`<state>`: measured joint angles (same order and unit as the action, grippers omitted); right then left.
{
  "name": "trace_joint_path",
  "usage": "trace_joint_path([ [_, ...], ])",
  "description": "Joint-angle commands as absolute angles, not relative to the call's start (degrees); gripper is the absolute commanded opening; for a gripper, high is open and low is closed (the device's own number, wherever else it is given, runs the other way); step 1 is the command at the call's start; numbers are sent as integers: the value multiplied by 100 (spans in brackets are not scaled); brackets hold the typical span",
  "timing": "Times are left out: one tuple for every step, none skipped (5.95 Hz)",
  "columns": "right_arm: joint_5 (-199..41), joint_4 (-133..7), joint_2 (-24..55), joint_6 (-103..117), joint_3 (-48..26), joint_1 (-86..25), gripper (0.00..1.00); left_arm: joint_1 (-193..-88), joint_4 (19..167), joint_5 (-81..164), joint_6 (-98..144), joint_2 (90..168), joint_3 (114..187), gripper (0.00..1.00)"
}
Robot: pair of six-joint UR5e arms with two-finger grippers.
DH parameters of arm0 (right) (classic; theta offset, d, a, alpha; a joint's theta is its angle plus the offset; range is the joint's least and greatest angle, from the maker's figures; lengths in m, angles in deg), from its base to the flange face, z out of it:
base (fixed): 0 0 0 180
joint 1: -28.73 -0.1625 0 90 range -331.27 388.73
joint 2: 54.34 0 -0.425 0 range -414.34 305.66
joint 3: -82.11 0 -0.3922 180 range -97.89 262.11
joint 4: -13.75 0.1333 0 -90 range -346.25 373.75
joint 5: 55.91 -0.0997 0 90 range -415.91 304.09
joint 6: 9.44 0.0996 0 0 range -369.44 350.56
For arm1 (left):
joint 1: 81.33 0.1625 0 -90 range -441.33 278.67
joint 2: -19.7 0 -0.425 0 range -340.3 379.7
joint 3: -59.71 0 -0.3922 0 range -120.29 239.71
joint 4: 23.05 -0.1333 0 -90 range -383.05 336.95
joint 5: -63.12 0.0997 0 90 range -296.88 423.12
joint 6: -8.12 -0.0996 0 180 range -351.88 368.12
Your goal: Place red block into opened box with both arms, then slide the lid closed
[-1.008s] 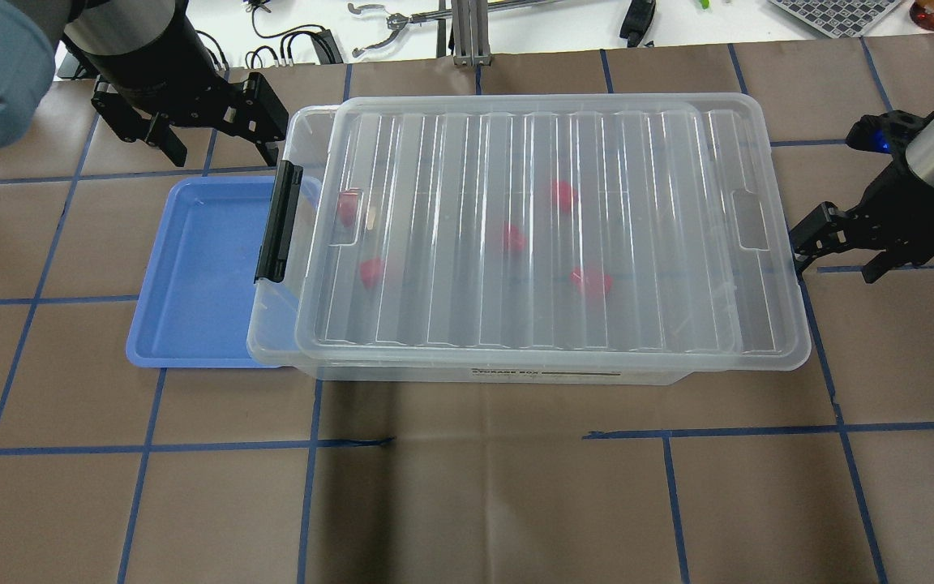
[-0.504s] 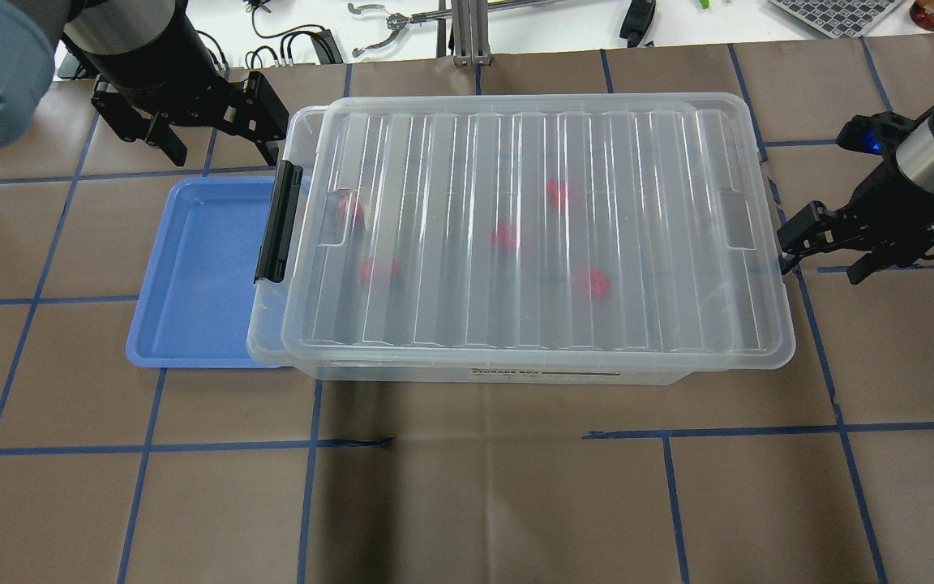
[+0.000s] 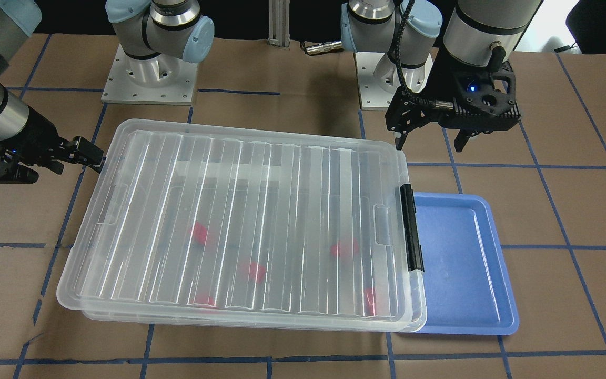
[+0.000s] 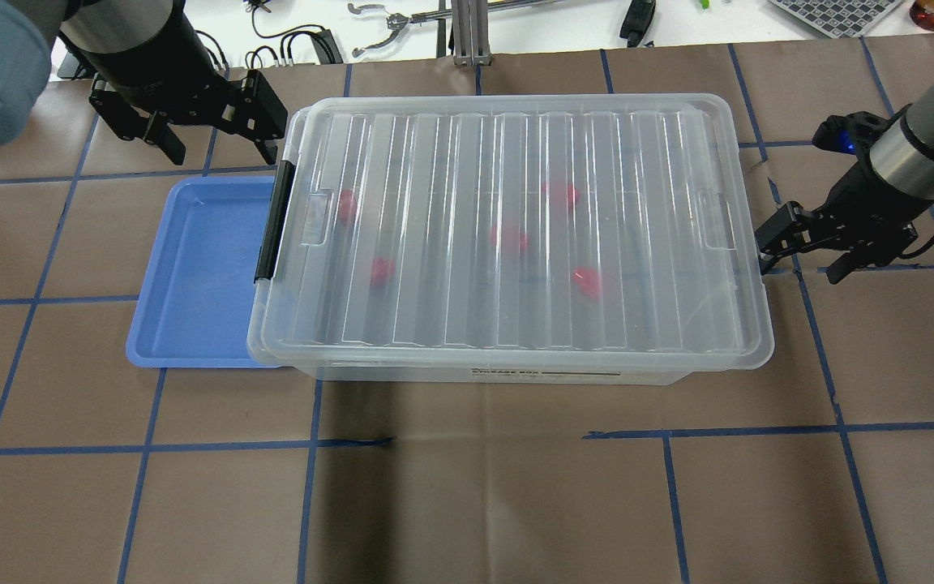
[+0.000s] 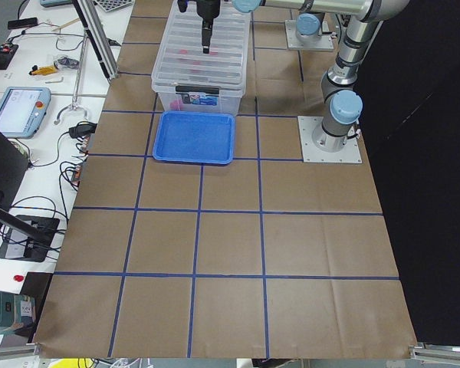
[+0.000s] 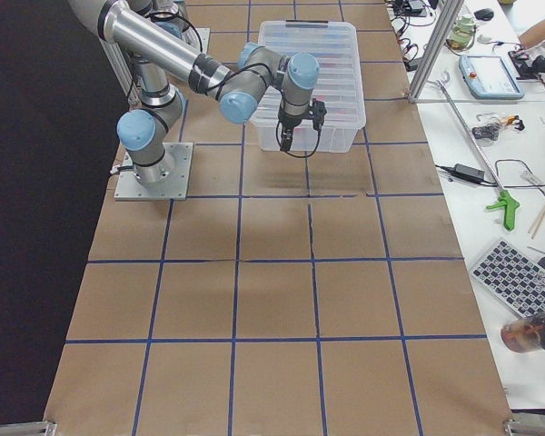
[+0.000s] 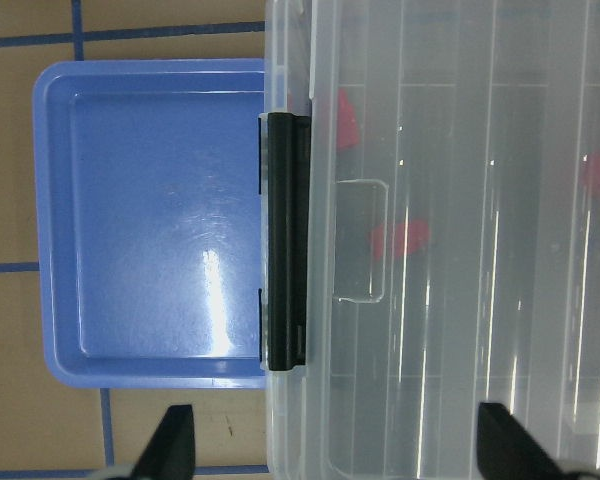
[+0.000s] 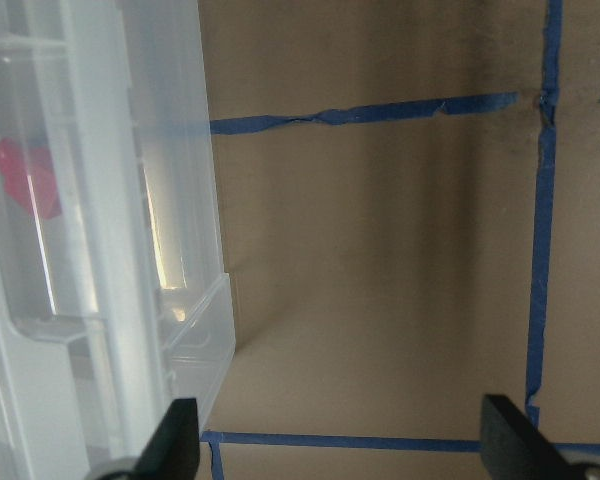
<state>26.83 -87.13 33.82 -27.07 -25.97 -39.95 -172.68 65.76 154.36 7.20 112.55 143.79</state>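
The clear box (image 4: 516, 375) stands mid-table with the ribbed lid (image 4: 532, 162) lying flat over nearly its whole top. Only a thin strip shows open beside the black latch (image 4: 276, 223). Several red blocks lie inside under the lid, among them one (image 4: 346, 204), another (image 4: 509, 238) and a third (image 4: 589, 281). My right gripper (image 4: 799, 266) is open and low at the lid's right short edge, with one fingertip (image 4: 764, 253) against it. My left gripper (image 4: 224, 156) hangs open above the box's far left corner, holding nothing.
A blue tray (image 4: 199, 268) with nothing in it lies against the latch end, partly under the box. Tools and cables lie on the white bench (image 4: 516, 24) beyond the table's far edge. Brown paper with blue tape lines covers the table (image 4: 467, 487).
The lid has slid left over the box, closing most of the gap at the latch end. My right gripper moved left with the lid's edge. The left arm stayed put.
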Motion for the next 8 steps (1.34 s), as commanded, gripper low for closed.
trace_joint_path([
  [2749, -8697, 3469, -2702, -2198, -4017, 100, -17283, 6581, 15331, 715, 11252, 14365, 98],
  [2767, -8306, 3522, -2685, -1813, -4157, 100, -17274, 6572, 15321, 715, 11260, 14365, 98],
  [2785, -7902, 3496, -2354, -1356, -4402, 100, -17283, 6572, 15347, 698, 11243, 14399, 98],
  [2820, -7236, 3409, -1698, -708, -4804, 100, -17274, 6572, 15347, 689, 11251, 14382, 98],
  [2829, -6908, 3304, -1013, -214, -5365, 100, -17283, 6563, 15373, 680, 11251, 14391, 98],
  [2838, -6887, 3233, -432, -44, -5849, 100, -17274, 6502, 15374, 680, 11251, 14400, 98],
  [3081, -6887, 3232, -78, 36, -6150, 100, -17274, 6493, 15365, 680, 11260, 14409, 98],
  [3162, -6887, 3215, -144, 46, -6188, 100, -17274, 6493, 15348, 680, 11252, 14409, 98],
])
